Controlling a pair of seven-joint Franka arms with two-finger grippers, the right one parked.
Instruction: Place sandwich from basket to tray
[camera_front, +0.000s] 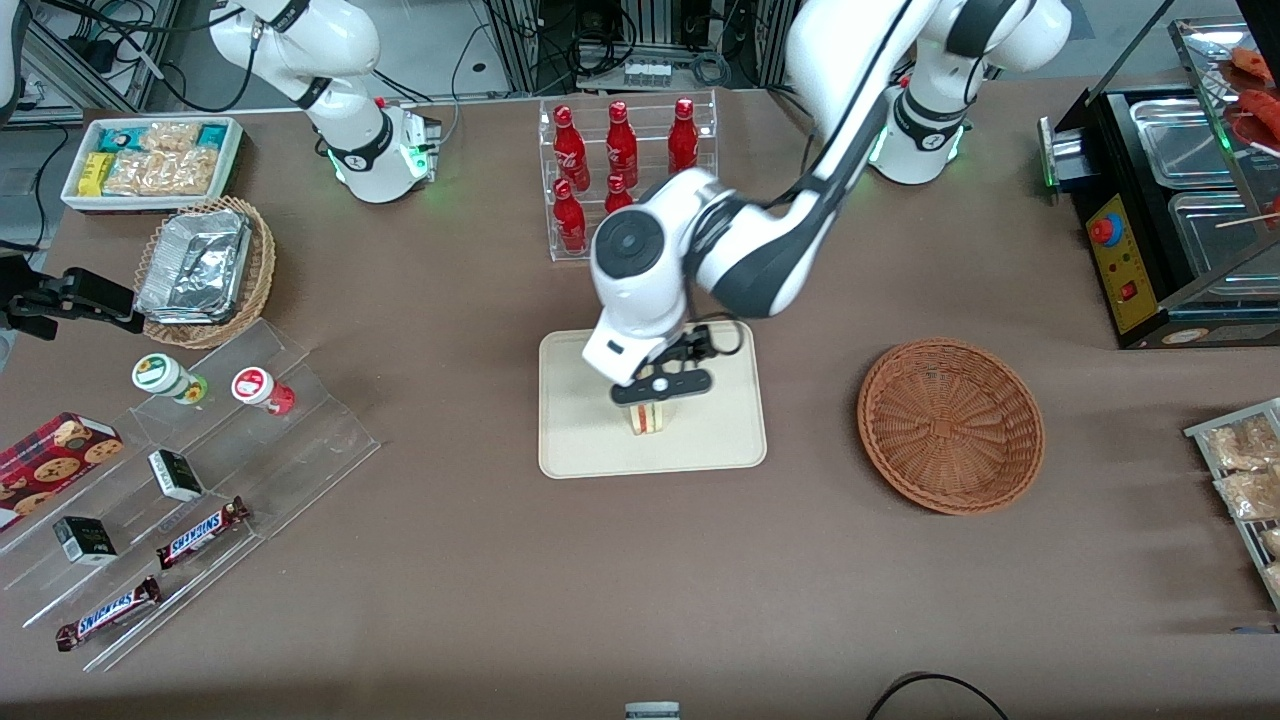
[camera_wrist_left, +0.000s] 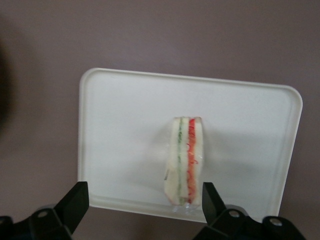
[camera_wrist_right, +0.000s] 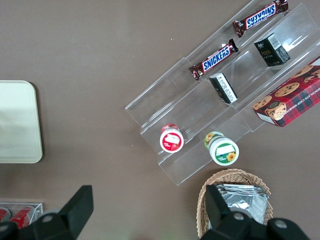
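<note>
The sandwich (camera_front: 648, 418) stands on its edge on the cream tray (camera_front: 590, 440), its red and green filling showing. My left gripper (camera_front: 661, 388) hangs well above it, open. In the left wrist view the sandwich (camera_wrist_left: 185, 160) rests on the tray (camera_wrist_left: 125, 115) between the spread fingers (camera_wrist_left: 76, 199), close beside one of them and well apart from the other. The gripper (camera_wrist_left: 145, 200) holds nothing. The reddish-brown basket (camera_front: 950, 425) sits empty on the table toward the working arm's end.
A clear rack of red bottles (camera_front: 620, 170) stands farther from the front camera than the tray. A tan wicker basket of foil trays (camera_front: 205, 270), a white snack bin (camera_front: 150, 160) and acrylic steps with snacks (camera_front: 190, 480) lie toward the parked arm's end. A black appliance (camera_front: 1160, 220) stands past the basket.
</note>
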